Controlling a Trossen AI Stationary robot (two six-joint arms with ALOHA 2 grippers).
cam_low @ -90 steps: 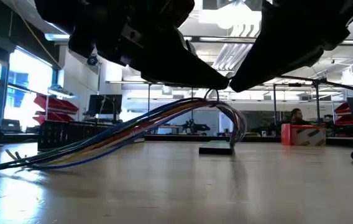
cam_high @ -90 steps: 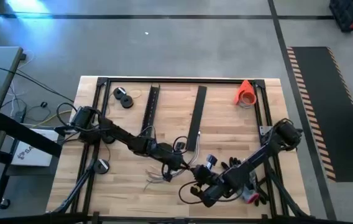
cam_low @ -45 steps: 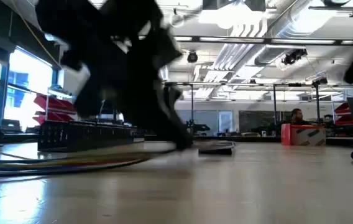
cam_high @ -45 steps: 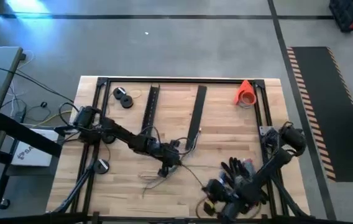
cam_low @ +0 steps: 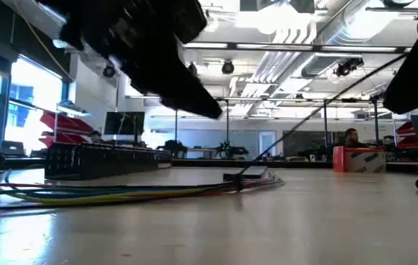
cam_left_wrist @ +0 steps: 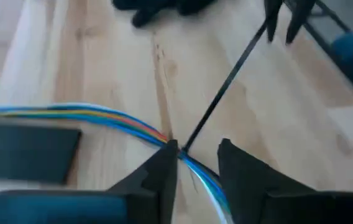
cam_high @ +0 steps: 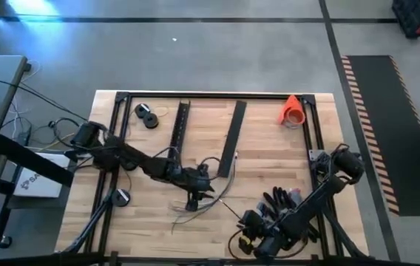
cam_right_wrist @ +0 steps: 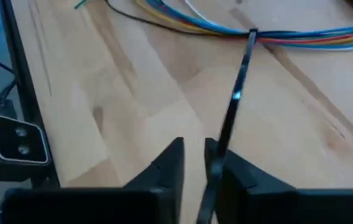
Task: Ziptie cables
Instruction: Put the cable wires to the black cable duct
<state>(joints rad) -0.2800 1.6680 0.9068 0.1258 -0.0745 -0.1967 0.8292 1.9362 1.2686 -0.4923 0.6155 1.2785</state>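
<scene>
The cables (cam_low: 121,193) are a bundle of thin coloured wires lying flat on the wooden table, also seen as cables (cam_left_wrist: 102,118) in the left wrist view. A black zip tie (cam_right_wrist: 252,34) loops round the bundle, and its long tail (cam_low: 327,103) rises slanting toward my right gripper (cam_high: 248,238) near the table's front edge. My right gripper (cam_right_wrist: 194,158) is open at that tail. My left gripper (cam_left_wrist: 198,162) is open just above the cables, its fingers on either side of the tie's loop (cam_left_wrist: 175,148). Whether it touches, I cannot tell. My right gripper has the zip tie's tail (cam_right_wrist: 223,134) across one of its two fingers, well away from the loop. The fingers point along the tail toward the bundle. The tail runs straight and taut from the fingers down to the loop on the cables, which rest on the table.
Two long black slotted bars (cam_high: 182,129) (cam_high: 234,137) lie at the far middle. An orange cone (cam_high: 293,111) stands far right, black discs (cam_high: 147,116) far left, one disc (cam_high: 122,196) near left. A dark heap (cam_high: 280,198) lies beside my right arm.
The bundle, held up at its middle a second ago, has come down and now lies flat on the table. My right gripper has drawn back toward the near edge with the tie's tail, which is now taut. My left gripper dipped to the table and rose again.
</scene>
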